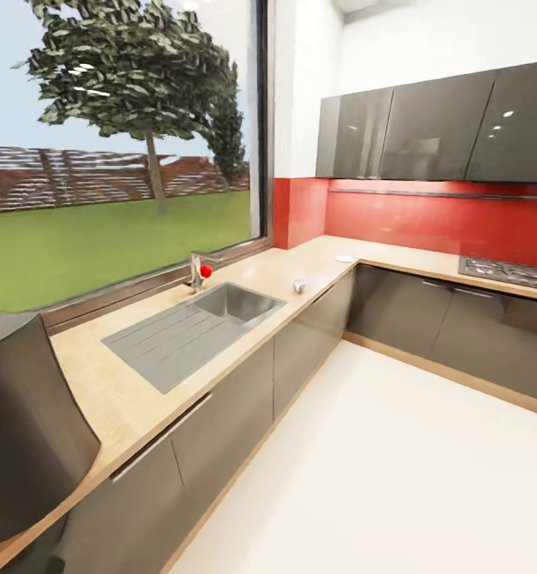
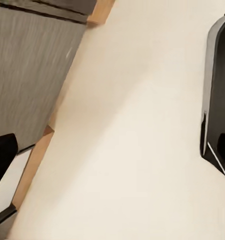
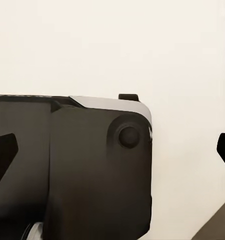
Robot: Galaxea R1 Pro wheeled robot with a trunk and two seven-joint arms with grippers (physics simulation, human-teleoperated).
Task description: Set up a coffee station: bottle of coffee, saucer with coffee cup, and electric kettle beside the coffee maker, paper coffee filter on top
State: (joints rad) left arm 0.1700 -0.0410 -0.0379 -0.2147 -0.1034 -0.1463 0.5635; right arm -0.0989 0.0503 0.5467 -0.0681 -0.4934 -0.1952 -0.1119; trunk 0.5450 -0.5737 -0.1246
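The dark grey coffee maker (image 1: 17, 430) stands close at the left on the tan countertop (image 1: 117, 399). Further along, past the sink, a small pale coffee cup (image 1: 299, 285) sits near the counter's front edge. A white saucer (image 1: 344, 258) lies apart from it at the corner. The thin dark kitchen shelf (image 1: 436, 193) runs along the red wall, and I make out nothing on it. The bottle of coffee, paper coffee filter and electric kettle are out of view. My left gripper (image 2: 112, 155) and right gripper (image 3: 112, 150) are both open and empty, hanging over the pale floor.
A steel sink with drainboard (image 1: 193, 323) and a tap with a red knob (image 1: 200, 271) lie under the big window. A hob (image 1: 507, 271) sits on the right counter run, under dark wall cabinets (image 1: 436, 131). The robot's dark base (image 3: 92, 170) lies below my right gripper.
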